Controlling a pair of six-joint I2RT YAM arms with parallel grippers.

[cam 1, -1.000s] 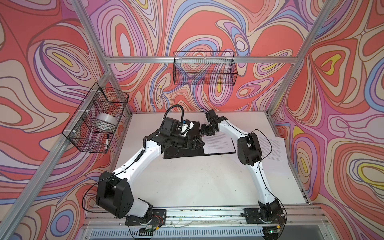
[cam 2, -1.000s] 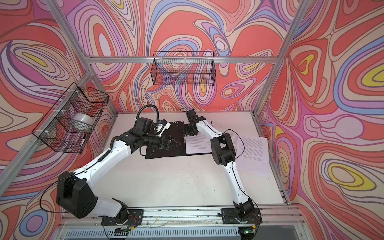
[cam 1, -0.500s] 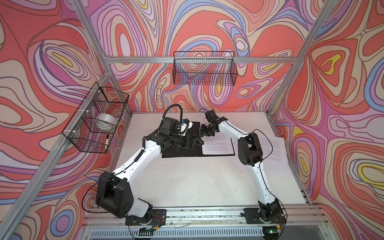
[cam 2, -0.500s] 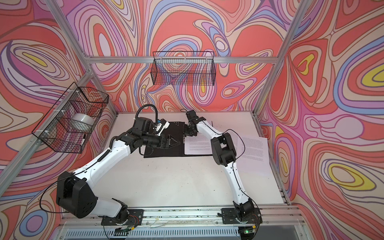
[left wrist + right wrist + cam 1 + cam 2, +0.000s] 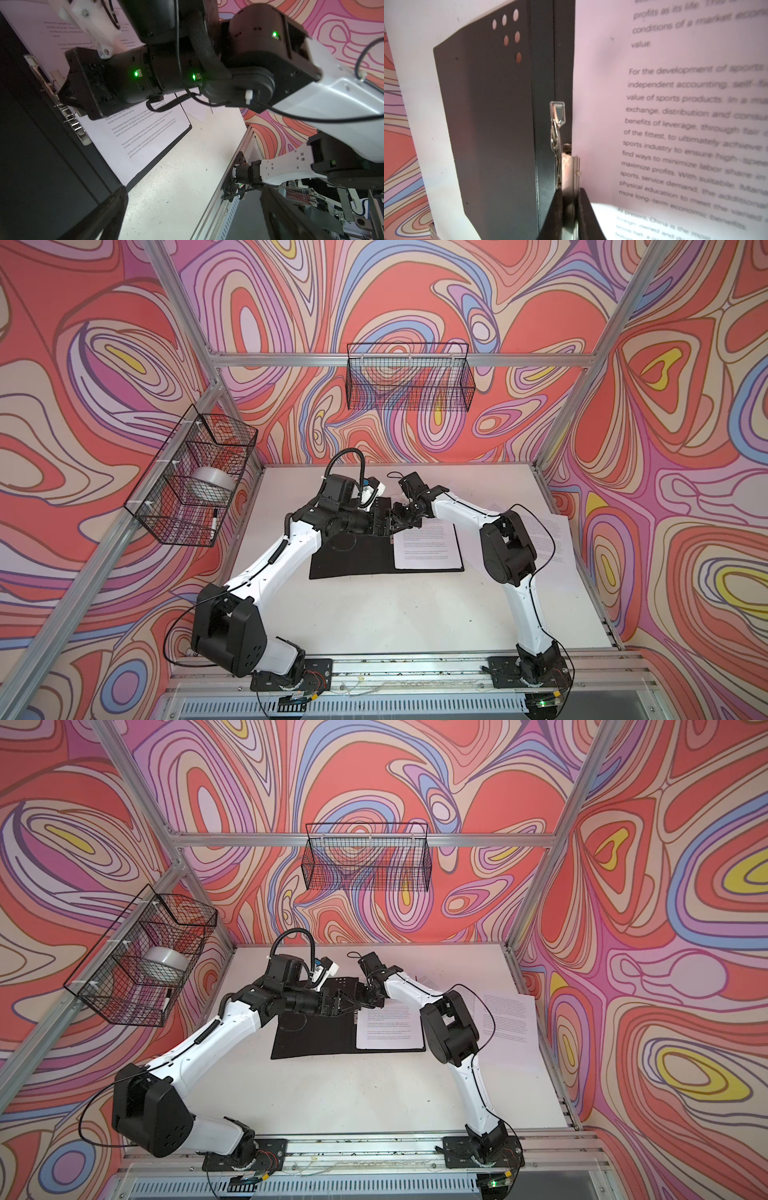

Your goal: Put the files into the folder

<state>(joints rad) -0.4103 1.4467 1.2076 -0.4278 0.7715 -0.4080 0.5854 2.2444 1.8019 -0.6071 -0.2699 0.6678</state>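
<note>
White table [image 5: 374,614], mid-frame: open folder [image 5: 349,560], printed sheet [image 5: 428,549] on its right half.
Right gripper [image 5: 570,193] pinched, apparently on the folder's metal clip [image 5: 558,113]; left gripper [image 5: 194,190] spread wide, empty.

Glossy white arm shells [image 5: 291,549] meet blocky black joint housings [image 5: 228,635]; a ribbed black hose [image 5: 348,450] loops over the left wrist, green lights [image 5: 136,73] dot the right.
</note>
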